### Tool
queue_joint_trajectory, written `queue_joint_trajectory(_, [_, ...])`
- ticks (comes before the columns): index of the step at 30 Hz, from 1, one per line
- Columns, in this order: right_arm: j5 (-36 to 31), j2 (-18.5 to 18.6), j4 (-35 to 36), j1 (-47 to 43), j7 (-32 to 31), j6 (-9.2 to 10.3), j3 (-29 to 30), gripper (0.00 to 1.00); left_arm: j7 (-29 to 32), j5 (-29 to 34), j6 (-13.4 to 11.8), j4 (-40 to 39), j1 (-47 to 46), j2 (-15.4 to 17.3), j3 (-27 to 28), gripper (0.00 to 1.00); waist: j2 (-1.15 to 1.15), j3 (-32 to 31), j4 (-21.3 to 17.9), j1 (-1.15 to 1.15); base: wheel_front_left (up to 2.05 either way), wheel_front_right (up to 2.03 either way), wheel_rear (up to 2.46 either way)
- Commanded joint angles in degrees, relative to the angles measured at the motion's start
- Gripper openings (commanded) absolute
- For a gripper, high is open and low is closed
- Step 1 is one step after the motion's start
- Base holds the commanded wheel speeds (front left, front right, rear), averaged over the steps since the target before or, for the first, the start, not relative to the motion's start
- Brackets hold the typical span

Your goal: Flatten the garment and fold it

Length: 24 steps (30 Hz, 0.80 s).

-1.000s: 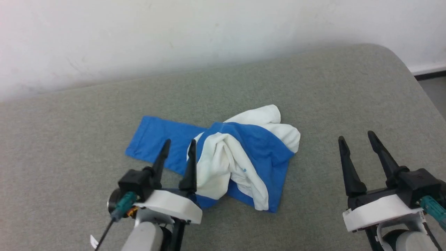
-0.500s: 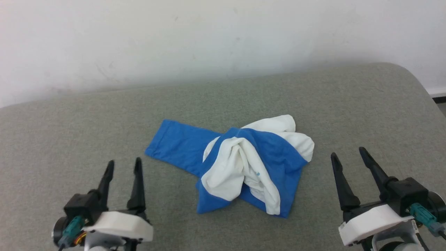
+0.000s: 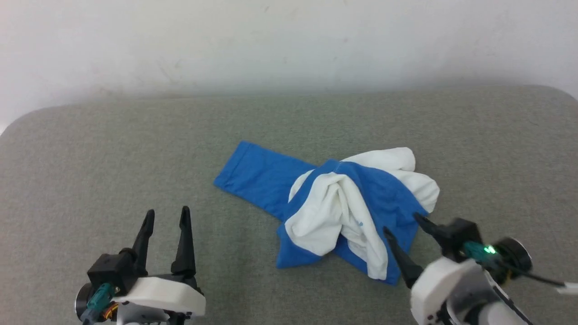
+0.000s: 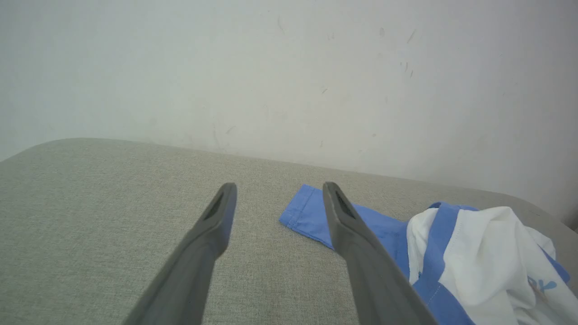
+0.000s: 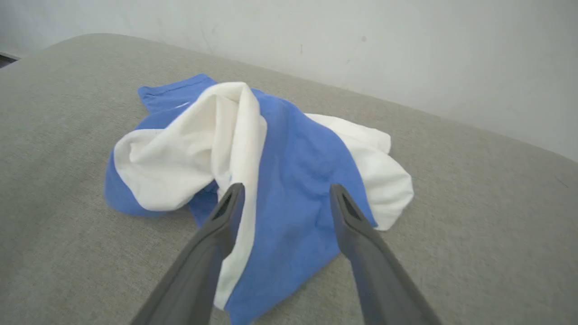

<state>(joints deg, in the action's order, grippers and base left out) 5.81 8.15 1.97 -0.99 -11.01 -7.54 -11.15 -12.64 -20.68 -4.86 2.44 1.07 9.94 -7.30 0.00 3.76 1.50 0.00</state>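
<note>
The garment (image 3: 343,207) lies crumpled in a heap on the grey cushion (image 3: 135,149), white body bunched among blue folds, with one blue sleeve (image 3: 253,174) stretched flat toward the left. My right gripper (image 3: 402,223) is open over the heap's near right blue edge, its fingers straddling the blue fold (image 5: 289,180) with nothing gripped. Well to the left of the shirt, my left gripper (image 3: 165,215) stands open above bare cushion; in its wrist view the sleeve cuff (image 4: 300,212) lies just beyond its right finger (image 4: 343,216).
A pale wall (image 3: 289,40) rises right behind the cushion's far edge. The cushion's rounded corners show at the far left (image 3: 13,126) and far right (image 3: 560,92). Bare grey fabric surrounds the heap on all sides.
The head camera has turned, shifting the whole picture. My left gripper has drawn back off the sleeve to the near left. My right gripper has swung in over the heap's near right edge.
</note>
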Motion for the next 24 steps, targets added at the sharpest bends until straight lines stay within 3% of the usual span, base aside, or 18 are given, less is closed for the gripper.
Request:
queue_joint_trajectory(1, [1.9, 2.3, -0.9, 4.4, -2.0, 0.05, -4.0, 1.00, -0.5, -0.4, -0.3, -0.1, -0.8, -0.6, -0.2, 1.00, 0.00, 1.2, 1.4, 0.00, 0.00, 0.00, 0.00])
queue_joint_trajectory(7, [7.1, 8.8, -6.7, 16.2, -6.8, 0.05, -13.6, 1.00, -1.4, -0.1, 0.6, 0.2, -3.1, -2.2, -1.8, 1.00, 0.00, 3.6, 3.6, 0.00, 0.00, 0.00, 0.00])
queue_joint_trajectory(14, [13.6, 11.7, -16.7, 24.3, -9.3, 0.05, -20.1, 1.00, -2.0, 0.1, 1.5, 1.7, -5.2, -3.8, -3.1, 1.00, 0.00, 5.5, 5.7, 0.00, 0.00, 0.00, 0.00])
queue_joint_trajectory(16, [15.4, 12.2, -19.5, 25.4, -10.3, 0.05, -22.0, 0.25, -2.1, 0.1, 1.6, 2.3, -5.6, -4.1, -3.1, 1.00, 0.00, 5.8, 6.0, 0.00, 0.00, 0.00, 0.00])
queue_joint_trajectory(17, [16.5, 12.2, -20.3, 25.7, -10.2, 0.05, -22.5, 0.00, -2.2, 0.2, 1.6, 2.5, -5.7, -4.2, -3.0, 1.00, 0.00, 5.8, 6.1, 0.00, 0.00, 0.00, 0.00])
queue_joint_trajectory(20, [17.6, 13.0, -21.0, 27.0, -8.1, 0.05, -22.6, 0.00, -2.3, 0.4, 1.5, 2.8, -5.7, -4.3, -2.2, 1.00, 0.00, 5.8, 5.5, 0.00, 0.00, 0.00, 0.00])
queue_joint_trajectory(24, [16.5, 13.0, -18.6, 26.5, -2.7, 0.05, -18.0, 0.00, -2.3, 0.7, 1.2, 2.9, -5.1, -4.3, -1.0, 1.00, 0.00, 4.6, 3.7, 0.00, 0.00, 0.00, 0.00])
